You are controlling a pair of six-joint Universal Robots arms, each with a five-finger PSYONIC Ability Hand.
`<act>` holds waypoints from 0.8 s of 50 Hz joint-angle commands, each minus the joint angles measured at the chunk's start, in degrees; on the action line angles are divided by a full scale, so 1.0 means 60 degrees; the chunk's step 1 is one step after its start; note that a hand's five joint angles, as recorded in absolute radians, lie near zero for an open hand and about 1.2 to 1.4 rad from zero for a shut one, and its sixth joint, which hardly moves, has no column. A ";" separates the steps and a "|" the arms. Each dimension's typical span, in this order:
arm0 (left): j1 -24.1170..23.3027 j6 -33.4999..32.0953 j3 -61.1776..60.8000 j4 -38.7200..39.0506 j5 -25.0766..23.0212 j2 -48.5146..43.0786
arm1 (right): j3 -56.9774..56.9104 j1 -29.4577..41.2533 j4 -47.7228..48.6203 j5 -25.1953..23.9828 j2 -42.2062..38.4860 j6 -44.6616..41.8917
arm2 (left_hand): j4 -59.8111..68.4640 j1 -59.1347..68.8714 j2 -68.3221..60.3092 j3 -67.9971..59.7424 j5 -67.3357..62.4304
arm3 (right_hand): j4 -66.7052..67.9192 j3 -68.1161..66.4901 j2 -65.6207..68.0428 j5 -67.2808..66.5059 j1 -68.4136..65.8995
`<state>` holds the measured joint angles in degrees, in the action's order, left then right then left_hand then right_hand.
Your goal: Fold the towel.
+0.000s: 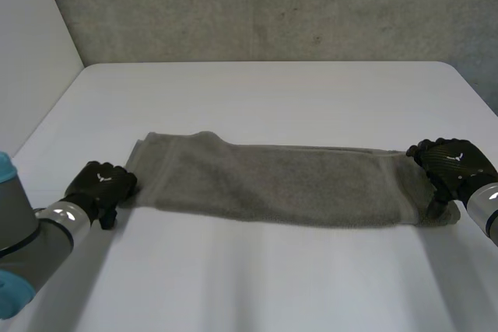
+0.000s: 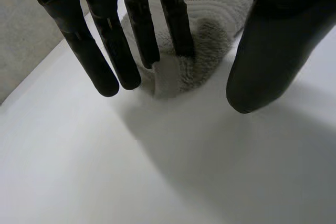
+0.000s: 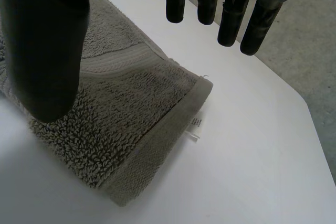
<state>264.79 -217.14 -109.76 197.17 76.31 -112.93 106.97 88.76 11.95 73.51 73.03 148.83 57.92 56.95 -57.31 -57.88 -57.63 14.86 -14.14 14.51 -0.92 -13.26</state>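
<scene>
A grey towel [image 1: 280,184] lies folded into a long strip across the white table [image 1: 264,91]. My left hand [image 1: 101,183] is moving at the strip's left end. Seen from the left wrist, the left hand [image 2: 100,51] holds its fingers straight and its thumb apart, with a towel corner [image 2: 205,45] lying in the gap at the fingertips and not pinched. My right hand [image 1: 451,162] is at the strip's right end. From the right wrist, the right hand [image 3: 47,51] hovers open over the towel's end [image 3: 121,108], where a small white label [image 3: 196,127] sticks out.
A grey wall stands behind the table's far edge. A white panel rises along the table's left side. Bare tabletop stretches in front of and behind the towel.
</scene>
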 commanded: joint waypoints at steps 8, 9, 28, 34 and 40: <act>0.0385 -0.0256 -0.0852 -0.0004 -0.0019 0.0935 | -0.0030 0.0001 0.0001 -0.0034 -0.0013 0.0009 | 0.2366 0.2528 -0.2468 -0.2373 -0.0747 | -0.0810 0.0690 -0.0751 0.0154 0.0543; 0.0385 -0.0256 -0.0867 0.0025 -0.0019 0.1008 | -0.0030 0.0001 0.0001 -0.0092 -0.0013 0.0009 | 0.2366 0.2528 -0.2468 -0.2373 -0.0747 | -0.0810 0.0690 -0.0751 0.0154 0.0543; -0.0361 0.0664 -0.0267 0.0244 0.0025 0.1785 | -0.0161 -0.0057 0.0118 -0.0518 -0.0949 -0.0064 | -0.3437 -0.3275 0.3335 0.3430 0.5056 | 0.0577 -0.0697 0.0636 -0.1233 -0.0844; -0.0494 0.1734 0.0011 0.0566 0.0025 0.1785 | -0.0249 -0.0087 0.0234 -0.0401 -0.1331 -0.0532 | -0.4194 -0.4032 0.4092 0.4187 0.5813 | 0.2199 -0.2319 0.2258 -0.2855 -0.2466; -0.0508 0.2176 0.0085 0.0743 0.0025 0.1770 | -0.0367 -0.0116 0.0425 -0.0312 -0.1434 -0.0650 | -0.4195 -0.4032 0.4092 0.4187 0.5813 | 0.6913 -0.7033 0.6972 -0.7569 -0.7181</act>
<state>261.83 -207.44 -109.85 200.35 76.48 -102.18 105.43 88.23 13.43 70.94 65.27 146.06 39.14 38.81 -38.50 -38.27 -37.69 35.34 -35.50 35.60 -25.37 -35.35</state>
